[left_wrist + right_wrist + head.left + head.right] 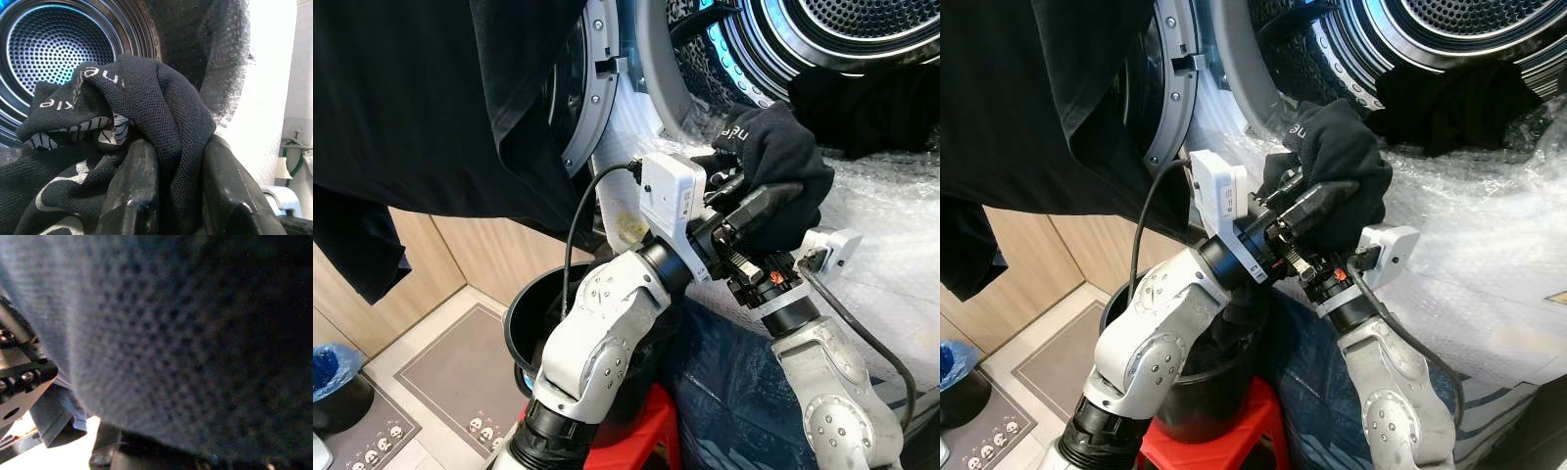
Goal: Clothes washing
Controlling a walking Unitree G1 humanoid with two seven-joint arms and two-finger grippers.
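My left gripper (171, 196) jaws pinch a black garment (781, 162) at frame centre before the washer drum (862, 29); right gripper's jaws I cannot tell; black bucket (530, 315) lower left.

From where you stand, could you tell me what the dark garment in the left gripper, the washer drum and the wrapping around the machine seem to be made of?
The dark garment looks like a matte knitted mesh fabric with pale printed lettering, pinched between the left gripper's fingers. The washer drum seems to be shiny perforated metal, with rows of small holes. The wrapping looks like clear bubble wrap, dimpled and glossy.
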